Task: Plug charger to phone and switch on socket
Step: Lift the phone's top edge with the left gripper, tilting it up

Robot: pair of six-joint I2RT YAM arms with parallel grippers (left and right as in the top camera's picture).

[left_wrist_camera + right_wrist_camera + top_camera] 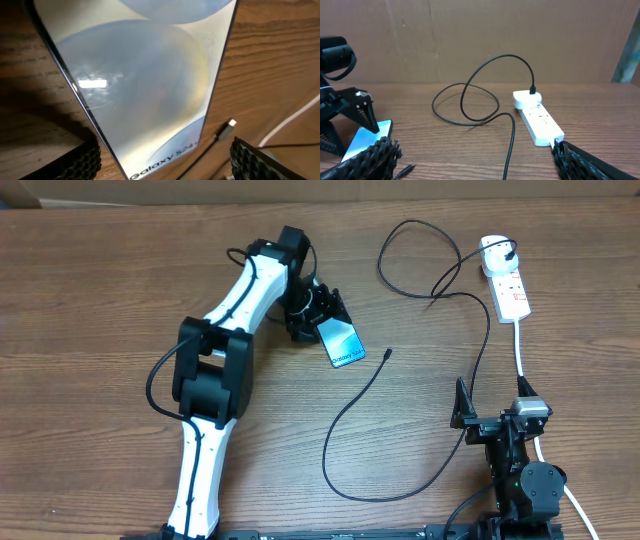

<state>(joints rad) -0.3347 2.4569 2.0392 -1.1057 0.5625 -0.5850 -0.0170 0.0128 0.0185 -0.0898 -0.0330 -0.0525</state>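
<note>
Phone (pixel 343 343) judged slick, thin; to be pinched by long edges. L gripper (pixel 326 318) spread astride it, R gripper (pixel 480 167) spread, empty. Limp cable tip (pixel 388 354) at phone's 3 o'clock.

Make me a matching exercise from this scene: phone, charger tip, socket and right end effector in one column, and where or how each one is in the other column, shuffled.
Column one
1 phone
2 charger tip
3 socket
4 right end effector

Column two
A far right of the table, white plug in its end
B open, holding nothing
C between the jaws of the left end effector
D lying loose, right of the phone

Pairs: 1-C, 2-D, 3-A, 4-B
</note>
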